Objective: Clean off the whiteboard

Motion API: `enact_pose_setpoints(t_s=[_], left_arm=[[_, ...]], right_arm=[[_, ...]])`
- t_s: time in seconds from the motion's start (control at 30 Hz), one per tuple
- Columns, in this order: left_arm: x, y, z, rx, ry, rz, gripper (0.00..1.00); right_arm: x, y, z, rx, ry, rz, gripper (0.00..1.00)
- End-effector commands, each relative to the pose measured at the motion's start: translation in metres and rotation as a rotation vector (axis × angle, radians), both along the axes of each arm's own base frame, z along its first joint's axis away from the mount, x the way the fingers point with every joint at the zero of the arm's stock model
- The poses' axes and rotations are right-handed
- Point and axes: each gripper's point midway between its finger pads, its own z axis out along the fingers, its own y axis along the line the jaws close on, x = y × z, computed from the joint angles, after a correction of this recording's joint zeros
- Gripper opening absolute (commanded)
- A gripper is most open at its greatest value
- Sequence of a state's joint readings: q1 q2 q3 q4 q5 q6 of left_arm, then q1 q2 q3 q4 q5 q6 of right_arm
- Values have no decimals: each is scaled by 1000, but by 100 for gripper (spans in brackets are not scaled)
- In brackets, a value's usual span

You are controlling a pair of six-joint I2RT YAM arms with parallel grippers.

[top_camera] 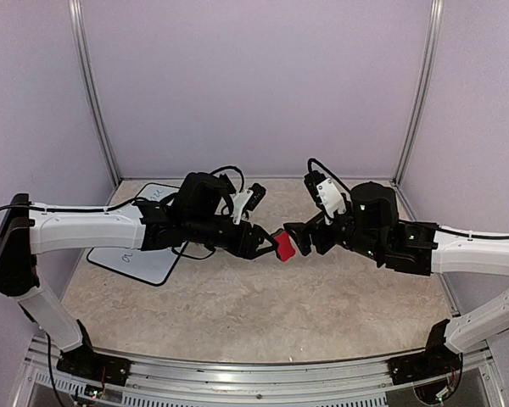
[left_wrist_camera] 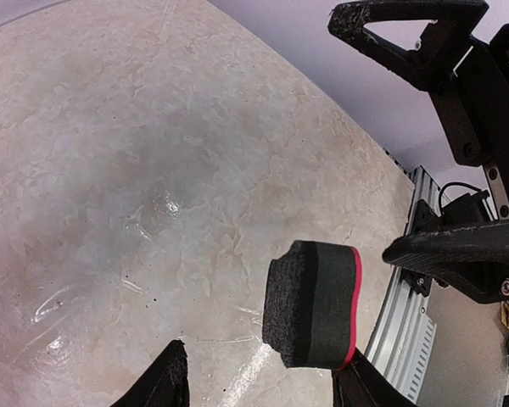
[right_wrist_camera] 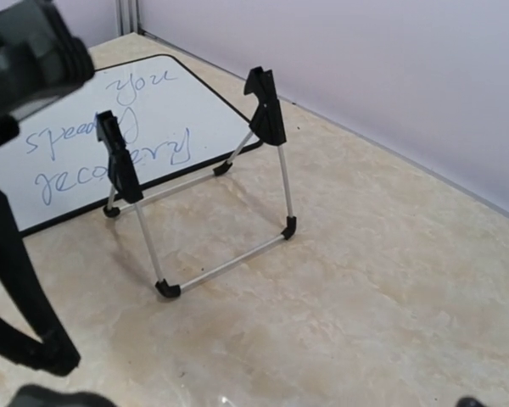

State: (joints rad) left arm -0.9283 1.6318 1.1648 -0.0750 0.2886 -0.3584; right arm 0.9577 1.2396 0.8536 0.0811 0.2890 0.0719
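The whiteboard lies flat at the left of the table, partly under my left arm. The right wrist view shows it with blue handwriting. The eraser, red-backed with black felt, hangs in the air mid-table between both grippers. In the left wrist view the eraser touches only the right-hand finger; the other finger stands well clear. My left gripper is partly open. My right gripper faces it, its fingers wide apart beside the eraser.
A wire easel stand with black clips stands on the table just right of the whiteboard. The left arm's black parts fill the left edge of the right wrist view. An aluminium rail runs along the table's near edge.
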Motion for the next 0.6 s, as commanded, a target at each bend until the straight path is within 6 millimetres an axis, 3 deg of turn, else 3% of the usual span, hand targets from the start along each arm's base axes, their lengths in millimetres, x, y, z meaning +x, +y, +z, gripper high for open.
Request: enact_pose_setpoints(t_s=[0.0,0.4,0.5,0.57], left_arm=[[-4,-4,13,-40,-27,-33,52],[-2,-6,-7,-6,-10,-29,49],[8,1,-4,0,-37,29,49],[23,16,4,0,-63,119,51]], right_arm=[[6,-2,-9,23,27,-23,98],[13,18,-35,21,144,12,97],[17,11,-40,5,146,-36,97],[20,6,-42,-8,143,-62,97]])
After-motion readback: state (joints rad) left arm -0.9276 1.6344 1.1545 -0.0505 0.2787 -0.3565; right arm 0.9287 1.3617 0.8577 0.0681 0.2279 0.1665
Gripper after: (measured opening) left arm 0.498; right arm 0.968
